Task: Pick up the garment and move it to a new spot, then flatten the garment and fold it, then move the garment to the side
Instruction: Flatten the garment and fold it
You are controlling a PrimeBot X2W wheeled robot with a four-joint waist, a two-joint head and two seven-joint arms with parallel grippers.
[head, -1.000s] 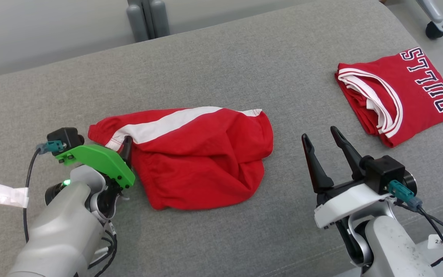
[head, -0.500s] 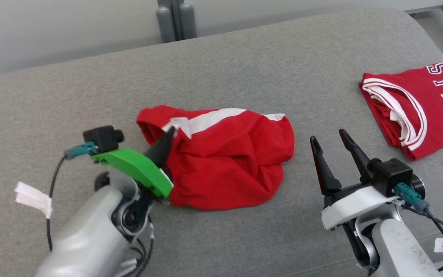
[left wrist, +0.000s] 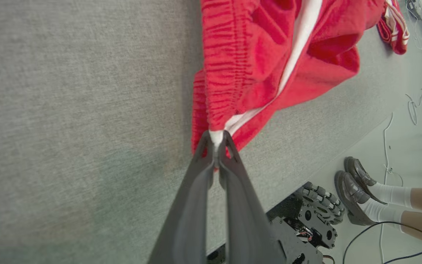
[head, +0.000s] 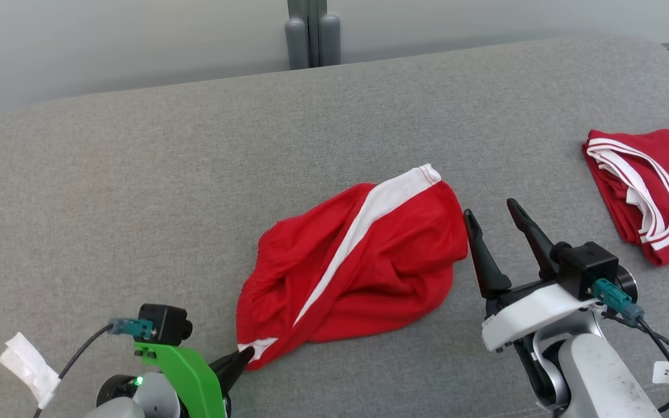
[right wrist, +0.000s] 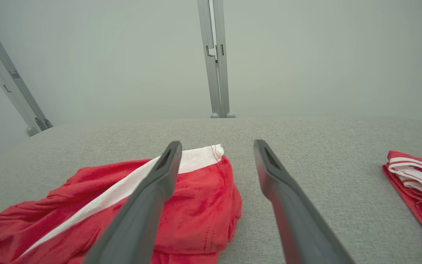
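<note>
One step begun: my left hand (left wrist: 216,142) clamps a corner of the shorts (head: 369,261), right hand (head: 490,210) spread empty just beside them; flattening and folding remain

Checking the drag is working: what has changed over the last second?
The left gripper, shut on a waistband corner of the red shorts, pulled back toward the robot, dragging them so their white stripe now runs diagonally. The right gripper stayed open and idle; the folded jersey stayed put, its shift being camera motion.
</note>
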